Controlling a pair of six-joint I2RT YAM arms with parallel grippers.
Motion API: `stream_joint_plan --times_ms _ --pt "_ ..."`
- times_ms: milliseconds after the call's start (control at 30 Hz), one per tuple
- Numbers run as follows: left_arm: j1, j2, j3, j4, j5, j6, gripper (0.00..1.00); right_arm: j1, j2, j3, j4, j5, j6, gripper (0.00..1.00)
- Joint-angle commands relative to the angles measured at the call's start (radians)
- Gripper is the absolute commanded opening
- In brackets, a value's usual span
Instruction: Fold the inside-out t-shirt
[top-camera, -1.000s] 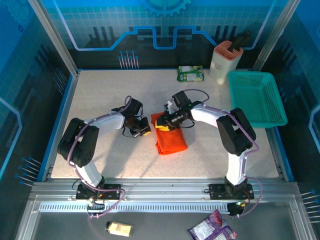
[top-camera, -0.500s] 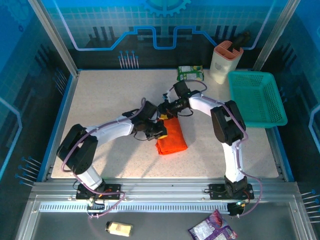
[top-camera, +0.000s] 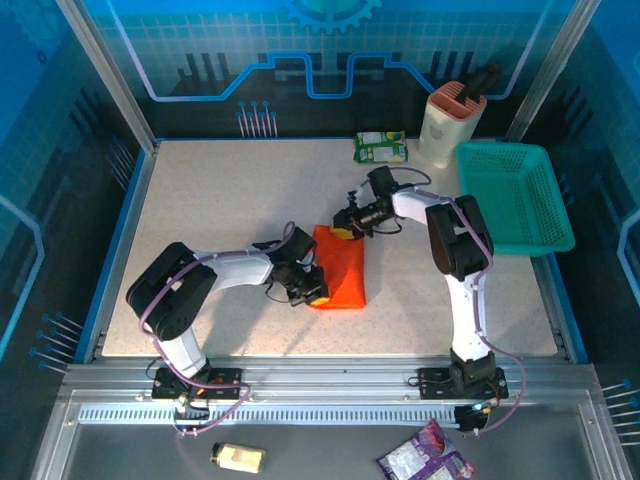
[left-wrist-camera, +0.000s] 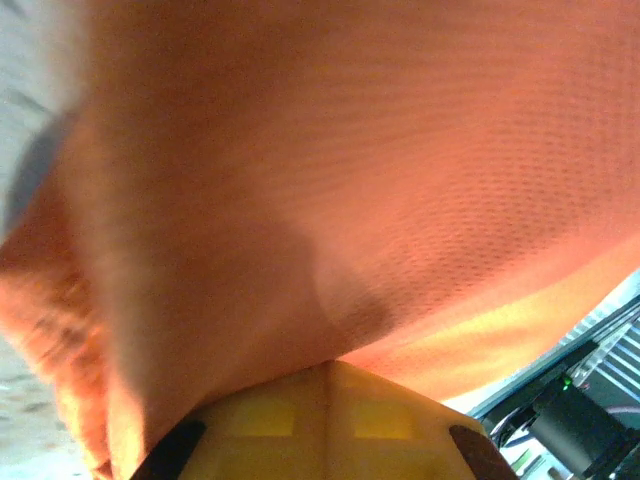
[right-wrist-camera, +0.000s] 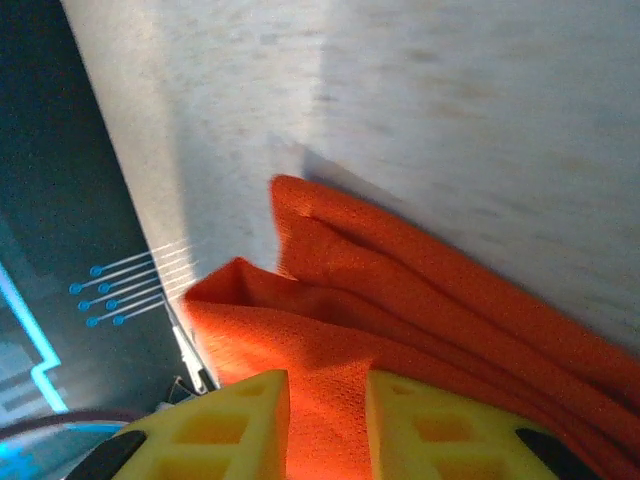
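Orange t-shirt is found folded compactly at mid-tabletop. The right gripper is part open at its far edge. The left gripper is shut. Only final tidying is judged outstanding.

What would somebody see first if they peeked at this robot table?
The bright orange t-shirt jumps out first, lying folded in the middle of the table. The left hand is at its near left corner, and the right hand is at its far edge, with cloth between its fingers. Next comes the teal basket at the far right.
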Motion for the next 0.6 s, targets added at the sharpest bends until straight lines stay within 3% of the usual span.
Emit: stream_joint_plan --times_ms 0,367,567 --pt "0.069 -0.013 -0.012 -0.064 -0.023 0.049 0.01 -0.04 -0.09 -0.081 -0.027 0.027 -0.041 0.28" --pt "0.228 0.077 0.154 -0.237 -0.064 0.234 0.02 -0.045 -0.376 -0.488 0.055 0.051 -0.009 0.29" --pt "0.257 0.151 0.251 -0.241 -0.062 0.268 0.03 0.077 -0.486 -0.609 0.13 0.066 0.09 0.29"
